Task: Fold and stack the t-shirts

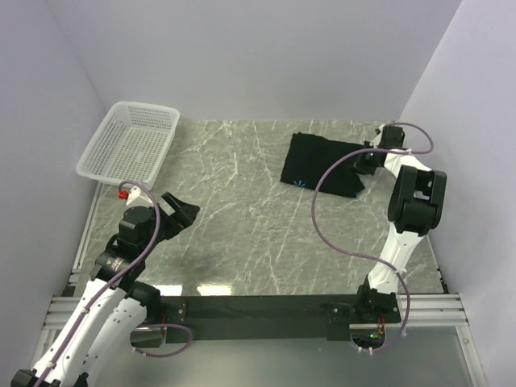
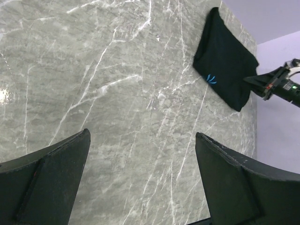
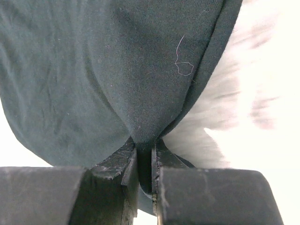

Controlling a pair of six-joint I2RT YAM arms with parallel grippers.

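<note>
A white mesh basket [image 1: 133, 145] sits at the far-left corner of the grey marble table [image 1: 242, 230].

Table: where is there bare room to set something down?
Bare marble table between the white basket and the black t-shirt, and across the near middle. Crowded far right, where the right gripper pinches the t-shirt's edge.

Robot lab cell: bare walls [image 1: 242, 56], aluminium rail [image 1: 439, 310], marble-look table [image 1: 242, 234].

You are seeing the left arm [image 1: 133, 230] and right arm [image 1: 415, 197] wearing white shells and black joints, each trailing a looping mauve cable [image 1: 314, 201]. The left gripper [image 2: 141, 133] is showing matte black wedge fingers [image 2: 47, 183].
</note>
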